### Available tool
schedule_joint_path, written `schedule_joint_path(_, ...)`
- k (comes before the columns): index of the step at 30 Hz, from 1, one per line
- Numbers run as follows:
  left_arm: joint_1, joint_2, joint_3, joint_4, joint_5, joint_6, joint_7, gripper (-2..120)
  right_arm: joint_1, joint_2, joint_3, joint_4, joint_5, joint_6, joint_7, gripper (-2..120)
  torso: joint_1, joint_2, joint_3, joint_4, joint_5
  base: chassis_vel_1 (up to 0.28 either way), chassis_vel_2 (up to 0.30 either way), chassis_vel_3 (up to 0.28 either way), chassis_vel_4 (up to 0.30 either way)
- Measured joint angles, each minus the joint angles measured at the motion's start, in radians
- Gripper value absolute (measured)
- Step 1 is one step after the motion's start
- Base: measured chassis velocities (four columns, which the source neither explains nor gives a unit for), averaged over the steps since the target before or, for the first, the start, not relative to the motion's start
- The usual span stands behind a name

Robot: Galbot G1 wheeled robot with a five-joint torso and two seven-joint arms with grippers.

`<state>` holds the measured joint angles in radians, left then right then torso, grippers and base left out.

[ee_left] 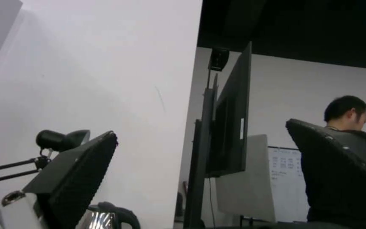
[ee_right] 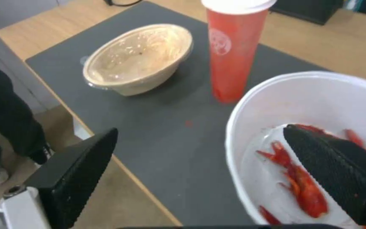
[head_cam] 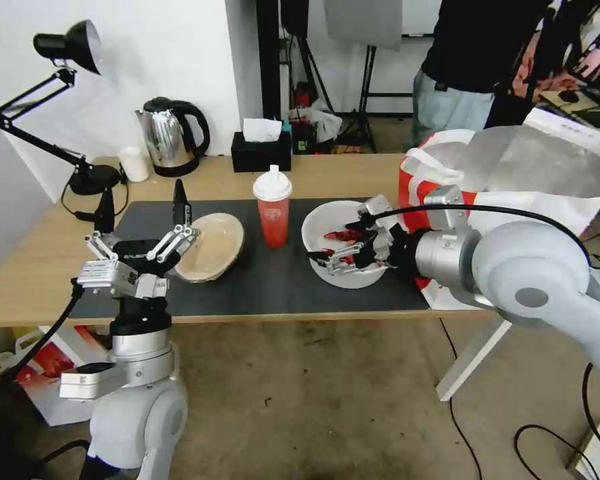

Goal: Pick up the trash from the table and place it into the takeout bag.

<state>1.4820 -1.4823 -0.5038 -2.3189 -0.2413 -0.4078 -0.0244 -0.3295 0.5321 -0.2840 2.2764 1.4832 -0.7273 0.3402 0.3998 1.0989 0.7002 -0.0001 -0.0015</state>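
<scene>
- White bowl (head_cam: 343, 243) of red crayfish sits on the black mat (head_cam: 260, 280), beside the takeout bag (head_cam: 513, 173).
- Right gripper (head_cam: 355, 248) hovers above the bowl, fingers apart.
- Left gripper (head_cam: 143, 237), fingers apart, points upward beside the tan bowl (head_cam: 213, 247).

1. The right gripper (head_cam: 353, 243) covers the near-right rim of the white bowl (head_cam: 327, 230) in the head view.
2. The takeout bag (head_cam: 513, 167) is partly hidden behind the right arm and cut off by the head view's right edge.
3. The red cup (ee_right: 232, 54) loses its lid top at the right wrist view's edge.
4. The white bowl runs past that view's lower right edge.
</scene>
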Motion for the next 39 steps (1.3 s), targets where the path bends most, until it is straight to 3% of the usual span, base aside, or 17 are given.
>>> schedule_joint_path(15, -0.006, 0.007, -0.001, 0.003, -0.009, 0.0, 0.001, 100, -0.006, 0.034, -0.031, -0.027, -0.01, 0.002, 0.011, 100, 0.0, 0.0, 0.0, 0.0001, 0.0001, 0.0, 0.0, 0.0, 0.0)
schedule_joint_path(25, -0.015, 0.013, -0.004, 0.001, -0.026, 0.003, 0.003, 100, 0.057, 0.1, -0.13, -0.088, -0.02, 0.004, 0.062, 100, 0.0, 0.0, 0.0, 0.0, 0.0, 0.0, 0.0, 0.0, 0.0)
schedule_joint_path(31, 0.001, 0.001, -0.023, -0.02, -0.028, 0.003, 0.003, 100, 0.169, 0.172, -0.239, -0.154, -0.008, 0.004, 0.105, 100, 0.0, 0.0, 0.0, 0.0001, -0.0002, 0.0, 0.0, 0.0, 0.0)
schedule_joint_path(39, 0.01, -0.009, -0.031, -0.025, -0.026, 0.002, 0.003, 100, 0.202, 0.212, -0.278, -0.196, 0.002, 0.005, 0.142, 100, 0.0, 0.0, 0.0, 0.0, 0.0001, 0.0, 0.0, 0.0, 0.0)
